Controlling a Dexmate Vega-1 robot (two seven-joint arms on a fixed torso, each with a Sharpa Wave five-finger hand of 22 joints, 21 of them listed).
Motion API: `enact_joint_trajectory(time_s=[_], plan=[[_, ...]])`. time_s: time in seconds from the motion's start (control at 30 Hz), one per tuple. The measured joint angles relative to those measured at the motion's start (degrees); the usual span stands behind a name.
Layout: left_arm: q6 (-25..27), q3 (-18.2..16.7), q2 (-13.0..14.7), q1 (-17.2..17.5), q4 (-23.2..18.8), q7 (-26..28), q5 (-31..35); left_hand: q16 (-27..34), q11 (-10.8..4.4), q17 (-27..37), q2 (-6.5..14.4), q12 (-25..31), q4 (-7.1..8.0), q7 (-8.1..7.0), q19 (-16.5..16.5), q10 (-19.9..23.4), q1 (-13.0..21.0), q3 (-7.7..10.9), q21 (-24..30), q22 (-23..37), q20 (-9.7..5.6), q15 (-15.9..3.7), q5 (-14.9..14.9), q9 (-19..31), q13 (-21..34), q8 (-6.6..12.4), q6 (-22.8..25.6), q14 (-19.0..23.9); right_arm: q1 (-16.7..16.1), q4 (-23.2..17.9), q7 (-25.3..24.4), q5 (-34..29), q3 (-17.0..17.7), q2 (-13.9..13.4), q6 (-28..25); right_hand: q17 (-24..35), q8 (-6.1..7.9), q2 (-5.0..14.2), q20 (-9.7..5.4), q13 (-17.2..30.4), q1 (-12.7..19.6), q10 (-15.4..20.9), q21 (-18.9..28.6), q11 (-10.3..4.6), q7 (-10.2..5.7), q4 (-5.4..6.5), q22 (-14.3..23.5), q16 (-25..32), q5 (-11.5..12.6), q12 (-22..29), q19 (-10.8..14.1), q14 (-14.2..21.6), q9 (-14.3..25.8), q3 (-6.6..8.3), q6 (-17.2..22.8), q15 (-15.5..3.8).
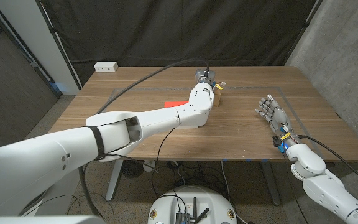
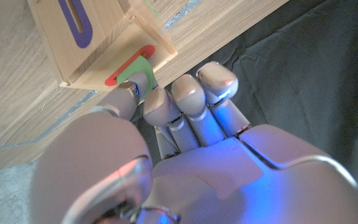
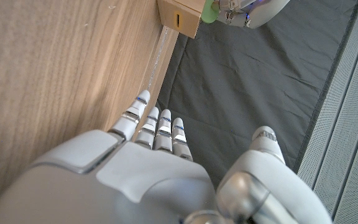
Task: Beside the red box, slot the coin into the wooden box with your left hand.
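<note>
The wooden box (image 2: 98, 43) has a purple-rimmed slot on one face and a red-rimmed slot on another. My left hand (image 2: 185, 143) pinches a green coin (image 2: 134, 70) at its fingertips, and the coin sits against the red-rimmed slot. In the head view the left hand (image 1: 205, 78) hovers over the wooden box (image 1: 217, 98) at the table's far middle, with the red box (image 1: 175, 104) just to its left, partly behind my forearm. The right wrist view catches the wooden box (image 3: 179, 15) and the coin (image 3: 209, 14) from afar. My right hand (image 1: 270, 111) stands apart at the right, fingers spread, holding nothing.
A white power strip (image 1: 105, 65) lies at the table's far left corner. Tape lines mark the wooden table (image 1: 247, 134) near the right hand (image 3: 154, 162). A dark curtain hangs behind the table. A cable runs from the left arm across the tabletop.
</note>
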Motion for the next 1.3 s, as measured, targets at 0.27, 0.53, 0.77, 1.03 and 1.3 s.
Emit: enact_joint_trajectory(time_s=[0.27, 0.53, 0.77, 1.03, 1.3], plan=[[0.0, 0.0, -0.2, 0.2, 0.6, -0.1, 0.0, 0.0, -0.15, 0.0, -0.9, -0.4, -0.23, 0.33, 0.0, -0.2, 0.5, -0.23, 0.0, 0.0, 0.0, -0.13, 0.0, -0.1, 0.2, -0.28, 0.2, -0.1, 0.4, 0.1, 0.2, 0.0, -0.2, -0.2, -0.1, 0.0, 0.0, 0.0, 0.0, 0.0, 0.0, 0.0, 0.0, 0.0, 0.0, 0.0, 0.0, 0.0, 0.0, 0.0, 0.0, 0.0, 0.0, 0.0, 0.0, 0.0], [0.3, 0.2, -0.2, 0.2, 0.8, -0.4, 0.0, 0.0, -0.36, -0.5, -3.0, -0.7, 0.49, 1.65, -0.4, -0.6, -1.0, -0.97, -0.4, 0.0, 0.0, -0.04, 0.0, -0.8, -0.2, -2.44, -1.7, -0.7, 0.7, 0.1, 0.3, 0.0, -0.3, -0.2, -0.1, 0.0, 0.0, 0.0, -0.22, 0.0, 0.0, 0.0, 0.0, 0.0, 0.0, 0.0, 0.0, 0.0, 0.0, 0.0, 0.2, 0.0, 0.0, 0.0, 0.0, 0.0], [0.2, 0.4, 0.0, 0.0, 0.8, -0.7, 0.1, -0.4, -0.52, -1.1, -4.6, -1.2, 0.79, 1.62, -0.5, -0.8, -2.6, -1.26, -0.5, -0.3, 0.09, 0.1, 0.0, -1.7, -0.4, -3.6, -3.4, -1.1, 0.9, 0.1, 0.3, 0.0, -0.3, -0.3, -0.2, 0.0, 0.0, 0.0, -0.31, 0.0, 0.0, 0.0, 0.0, 0.0, 0.11, 0.0, 0.0, 0.0, 0.0, 0.0, 0.3, 0.0, 0.0, 0.0, 0.1, 0.0], [-0.2, 0.2, 0.2, -0.1, 0.7, -0.7, 0.0, -0.4, -0.42, -1.2, -5.0, -1.5, 0.79, 1.63, -0.5, -1.0, -4.3, -1.59, -0.7, -0.3, 0.09, 0.1, 0.0, -2.7, -1.0, -4.46, -3.8, -1.1, 1.1, 0.1, 0.3, -0.1, -0.5, -0.3, -0.4, 0.0, 0.0, 0.0, -0.31, 0.0, 0.0, 0.0, 0.0, 0.01, 0.11, 0.0, 0.0, 0.0, 0.0, 0.0, 0.3, 0.0, 0.0, 0.0, 0.1, 0.0], [-0.8, -0.9, 1.0, 0.1, -0.5, -0.8, -0.4, -0.4, -0.41, -1.4, -4.9, -2.1, 0.7, 1.62, -0.5, -1.0, -5.0, -1.13, -0.9, -0.3, 0.09, 0.1, 0.0, -3.4, -1.2, -4.45, -3.7, -1.1, 1.3, 0.0, 0.0, -0.3, -0.6, -0.3, -0.5, 0.0, 0.0, 0.0, -0.3, 0.0, 0.0, 0.2, 0.0, 0.21, 0.11, 0.0, 0.0, 0.0, 0.0, 0.0, 0.3, 0.0, 0.0, 0.0, 0.1, 0.0]])
